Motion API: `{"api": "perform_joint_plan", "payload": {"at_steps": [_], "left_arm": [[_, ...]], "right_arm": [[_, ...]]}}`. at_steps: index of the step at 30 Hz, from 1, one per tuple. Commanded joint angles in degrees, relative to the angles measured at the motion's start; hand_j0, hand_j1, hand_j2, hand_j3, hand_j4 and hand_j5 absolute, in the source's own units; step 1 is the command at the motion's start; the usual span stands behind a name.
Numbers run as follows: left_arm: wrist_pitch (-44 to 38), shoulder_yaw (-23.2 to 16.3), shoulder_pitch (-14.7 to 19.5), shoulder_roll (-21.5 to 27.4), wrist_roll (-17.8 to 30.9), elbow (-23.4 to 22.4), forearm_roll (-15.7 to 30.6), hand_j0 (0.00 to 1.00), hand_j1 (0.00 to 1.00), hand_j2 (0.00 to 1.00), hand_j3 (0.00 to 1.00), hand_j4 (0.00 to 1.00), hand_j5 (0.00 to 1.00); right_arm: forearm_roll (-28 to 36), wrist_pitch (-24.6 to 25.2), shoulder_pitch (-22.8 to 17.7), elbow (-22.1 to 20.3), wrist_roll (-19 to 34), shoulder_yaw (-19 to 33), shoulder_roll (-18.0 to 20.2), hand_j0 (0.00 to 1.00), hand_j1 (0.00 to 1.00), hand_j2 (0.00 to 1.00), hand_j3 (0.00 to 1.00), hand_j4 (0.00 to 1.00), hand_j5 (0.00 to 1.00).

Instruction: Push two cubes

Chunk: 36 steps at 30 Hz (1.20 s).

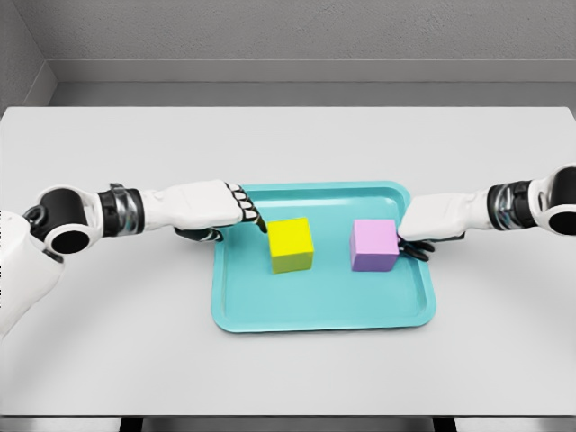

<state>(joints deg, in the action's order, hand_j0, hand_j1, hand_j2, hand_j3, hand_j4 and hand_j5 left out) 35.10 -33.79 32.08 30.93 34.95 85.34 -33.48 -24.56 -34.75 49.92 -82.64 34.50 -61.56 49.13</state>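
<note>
A yellow cube [291,244] and a pink cube [373,244] stand side by side on a teal tray [319,310], a gap between them. My left hand [236,213] reaches in from the left over the tray's left rim; its fingers are extended and relaxed, the tips just short of the yellow cube's left face, holding nothing. My right hand [423,236] comes in from the right at the tray's right rim, its fingertips at the pink cube's right face, grasping nothing.
The tray lies in the middle of a white table [288,144] with a grey wall behind. The table's front edge runs along the bottom of the view.
</note>
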Motion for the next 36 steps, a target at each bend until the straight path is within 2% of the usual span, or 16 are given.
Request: {"api": "perform_joint_plan", "payload": {"at_steps": [1, 13, 19, 21, 24, 26, 27, 30, 36], "left_arm": [[-0.10, -0.93, 0.00, -0.52, 0.05, 0.09, 0.43, 0.76, 0.76, 0.76, 0.76, 0.76, 0.76], [-0.10, -1.63, 0.62, -1.49, 0.05, -0.35, 0.34, 0.76, 0.76, 0.76, 0.76, 0.76, 0.76], [-0.10, -1.19, 0.53, 1.59, 0.05, 0.00, 0.52, 0.76, 0.76, 0.76, 0.76, 0.76, 0.76], [-0.10, -1.54, 0.53, 1.41, 0.05, 1.49, 0.52, 0.71, 0.71, 0.71, 0.71, 0.71, 0.71], [-0.10, -1.63, 0.44, 1.50, 0.05, 5.01, 0.52, 0.71, 0.71, 0.71, 0.71, 0.71, 0.71], [-0.10, -1.81, 0.26, 1.24, 0.05, 5.98, 0.25, 0.71, 0.71, 0.71, 0.71, 0.71, 0.71], [-0.10, -3.12, 0.35, 0.98, 0.05, 5.89, 0.25, 0.71, 0.71, 0.71, 0.71, 0.71, 0.71], [-0.10, -3.30, 0.09, 1.41, 0.05, 5.45, 0.17, 0.71, 0.71, 0.71, 0.71, 0.71, 0.71], [-0.10, -3.30, -0.09, 0.80, 0.05, 3.78, 0.17, 0.71, 0.71, 0.71, 0.71, 0.71, 0.71]], "right_arm": [[2.06, -0.25, 0.00, -0.68, 0.50, -0.23, -0.09, 0.14, 0.14, 0.14, 0.14, 0.14, 0.14], [2.06, -0.25, 0.35, -1.65, 0.50, -0.23, -0.61, 0.14, 0.14, 0.14, 0.14, 0.14, 0.14], [2.06, -0.25, 0.35, -1.65, 0.50, -0.23, -1.32, 0.14, 0.14, 0.14, 0.14, 0.14, 0.14], [2.06, -0.25, 0.53, -1.65, 0.50, -0.23, -1.84, 0.14, 0.14, 0.14, 0.14, 0.14, 0.14], [2.06, -0.25, 0.88, -1.47, 0.50, -0.23, -2.20, 0.14, 0.14, 0.14, 0.14, 0.14, 0.14], [2.06, -0.25, 0.88, -1.47, 0.50, -0.23, -2.28, 0.13, 0.13, 0.13, 0.13, 0.13, 0.13], [2.06, -0.25, 0.88, -1.38, 0.50, -0.23, -2.28, 0.13, 0.13, 0.13, 0.13, 0.13, 0.13], [1.45, -0.25, 0.88, -0.68, 0.50, -0.58, -2.28, 0.13, 0.13, 0.13, 0.13, 0.13, 0.13], [1.01, -0.25, 0.88, 3.62, 0.50, -0.58, -3.60, 0.13, 0.13, 0.13, 0.13, 0.13, 0.13]]}}
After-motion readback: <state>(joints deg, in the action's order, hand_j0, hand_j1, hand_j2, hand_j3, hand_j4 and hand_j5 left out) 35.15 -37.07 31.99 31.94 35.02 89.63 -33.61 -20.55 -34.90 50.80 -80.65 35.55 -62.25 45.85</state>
